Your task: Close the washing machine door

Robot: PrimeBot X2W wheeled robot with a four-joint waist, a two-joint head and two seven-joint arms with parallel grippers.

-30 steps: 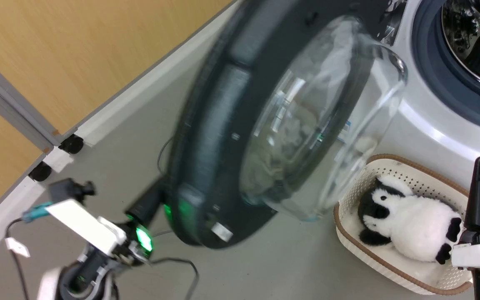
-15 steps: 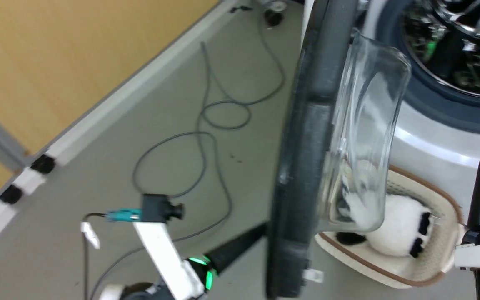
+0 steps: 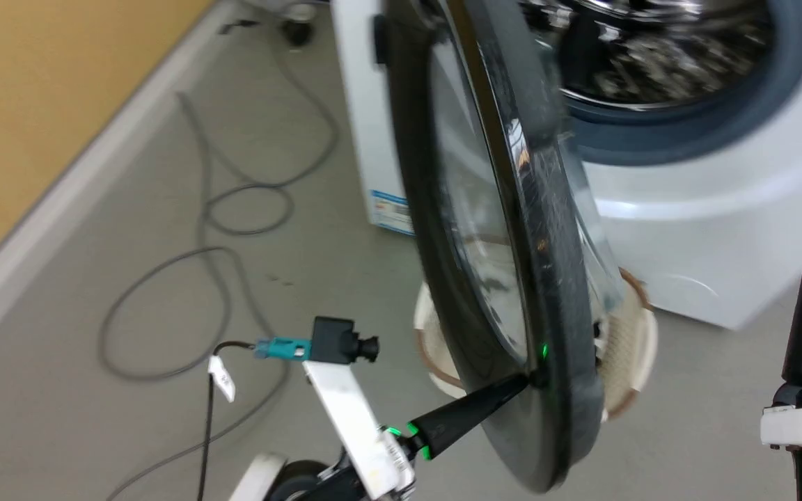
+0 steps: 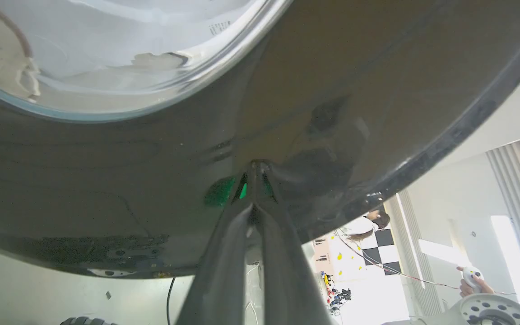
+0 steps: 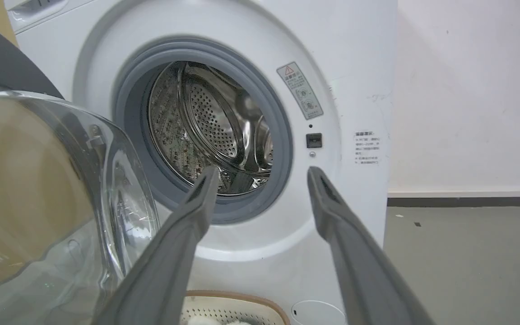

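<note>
Washing machine door (image 3: 547, 236) stands partly open, edge-on before the drum of the washing machine (image 3: 714, 229). Left gripper (image 3: 525, 380), fingers pressed together with nothing between, touches the door's black rim. Right gripper (image 5: 262, 174) is spread wide, empty.

door: large round washing machine door (image 3: 547, 264), glossy black rim, bulging clear glass bowl; ajar, nearly edge-on | washer: big white front-loading washing machine (image 3: 721, 223), perforated steel drum and grey gasket exposed
</note>
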